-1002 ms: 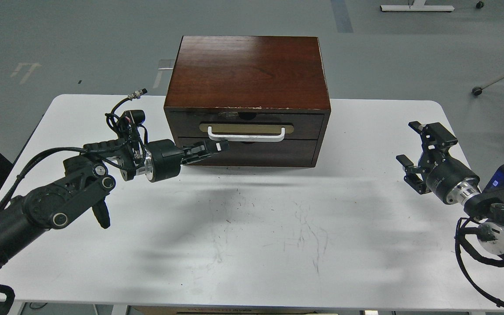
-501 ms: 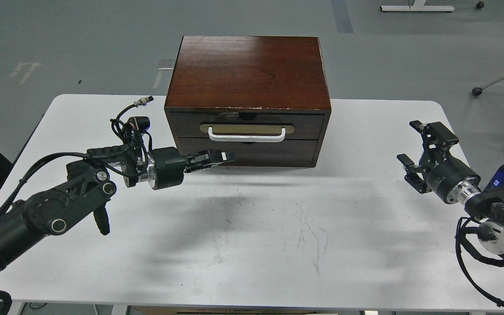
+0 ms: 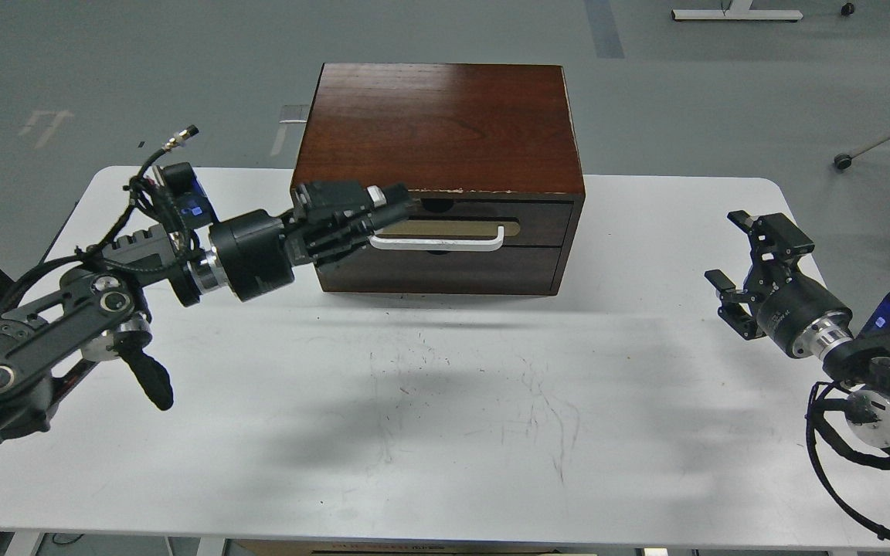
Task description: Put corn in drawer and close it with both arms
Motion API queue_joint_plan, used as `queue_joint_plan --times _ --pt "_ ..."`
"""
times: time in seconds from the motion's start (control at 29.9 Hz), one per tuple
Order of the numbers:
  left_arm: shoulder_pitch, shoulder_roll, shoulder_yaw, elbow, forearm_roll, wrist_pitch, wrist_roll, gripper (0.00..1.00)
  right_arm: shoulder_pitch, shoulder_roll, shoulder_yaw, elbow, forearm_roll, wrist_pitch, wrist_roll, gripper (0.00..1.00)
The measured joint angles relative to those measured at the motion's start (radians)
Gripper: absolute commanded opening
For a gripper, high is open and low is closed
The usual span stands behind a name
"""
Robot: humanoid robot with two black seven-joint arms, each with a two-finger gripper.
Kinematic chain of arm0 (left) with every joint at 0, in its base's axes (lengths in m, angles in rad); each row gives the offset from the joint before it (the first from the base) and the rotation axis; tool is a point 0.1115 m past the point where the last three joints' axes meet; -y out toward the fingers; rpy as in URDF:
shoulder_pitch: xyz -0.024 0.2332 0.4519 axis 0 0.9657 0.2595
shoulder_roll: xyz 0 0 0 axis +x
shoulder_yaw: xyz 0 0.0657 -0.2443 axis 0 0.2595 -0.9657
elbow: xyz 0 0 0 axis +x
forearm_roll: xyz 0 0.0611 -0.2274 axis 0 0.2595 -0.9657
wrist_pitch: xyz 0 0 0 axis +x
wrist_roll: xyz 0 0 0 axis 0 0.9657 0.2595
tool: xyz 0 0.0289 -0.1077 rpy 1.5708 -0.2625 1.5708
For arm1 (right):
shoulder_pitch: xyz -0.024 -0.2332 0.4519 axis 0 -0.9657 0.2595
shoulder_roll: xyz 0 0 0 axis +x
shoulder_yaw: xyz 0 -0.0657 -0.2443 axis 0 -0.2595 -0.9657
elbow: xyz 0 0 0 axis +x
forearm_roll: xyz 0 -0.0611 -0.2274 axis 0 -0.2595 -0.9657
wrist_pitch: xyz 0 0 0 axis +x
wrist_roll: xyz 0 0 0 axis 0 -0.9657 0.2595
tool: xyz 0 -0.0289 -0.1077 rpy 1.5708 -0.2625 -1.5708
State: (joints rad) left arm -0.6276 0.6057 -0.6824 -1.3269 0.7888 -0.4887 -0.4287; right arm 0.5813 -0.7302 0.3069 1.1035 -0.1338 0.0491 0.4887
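Note:
The dark reddish-brown drawer [image 3: 538,220] with its white bar handle [image 3: 445,244] sits pushed in, flush with the front of the wooden cabinet [image 3: 437,123]. The corn is not in view. My left gripper [image 3: 402,208] is raised in front of the drawer's left part, its fingertips by the left end of the handle, fingers open with nothing seen between them. It hides the drawer's left end. My right gripper [image 3: 738,266] is open and empty, hovering over the table's right side, well apart from the cabinet.
The cabinet stands at the back middle of the white table [image 3: 453,401]. A plain dark panel [image 3: 476,270] lies below the drawer. Office chair bases [image 3: 878,147] stand on the grey floor to the right.
My left gripper has risen and rolled, moving from in front of the lower panel up to the left end of the handle. The right gripper has barely shifted. The drawer stays pushed in.

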Motion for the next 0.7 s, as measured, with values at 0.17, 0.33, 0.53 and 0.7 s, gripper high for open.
queue_joint_plan --times 0.17,0.33,0.53,0.7 --pt "0.044 0.025 -0.055 0.030 -0.181 0.000 0.000 1.00 -0.001 0.010 0.024 -0.004 0.003 -0.005 0.000 0.98" --pt "0.141 0.031 -0.134 0.083 -0.277 0.000 0.008 1.00 -0.002 0.040 0.067 -0.011 0.008 -0.009 0.000 0.98" --pt "0.261 0.044 -0.153 0.112 -0.316 0.000 0.015 1.00 -0.004 0.088 0.080 -0.032 0.009 -0.010 0.000 1.00" --pt "0.322 0.044 -0.155 0.124 -0.318 0.000 0.027 1.00 -0.007 0.117 0.080 -0.045 0.010 -0.009 0.000 1.00"
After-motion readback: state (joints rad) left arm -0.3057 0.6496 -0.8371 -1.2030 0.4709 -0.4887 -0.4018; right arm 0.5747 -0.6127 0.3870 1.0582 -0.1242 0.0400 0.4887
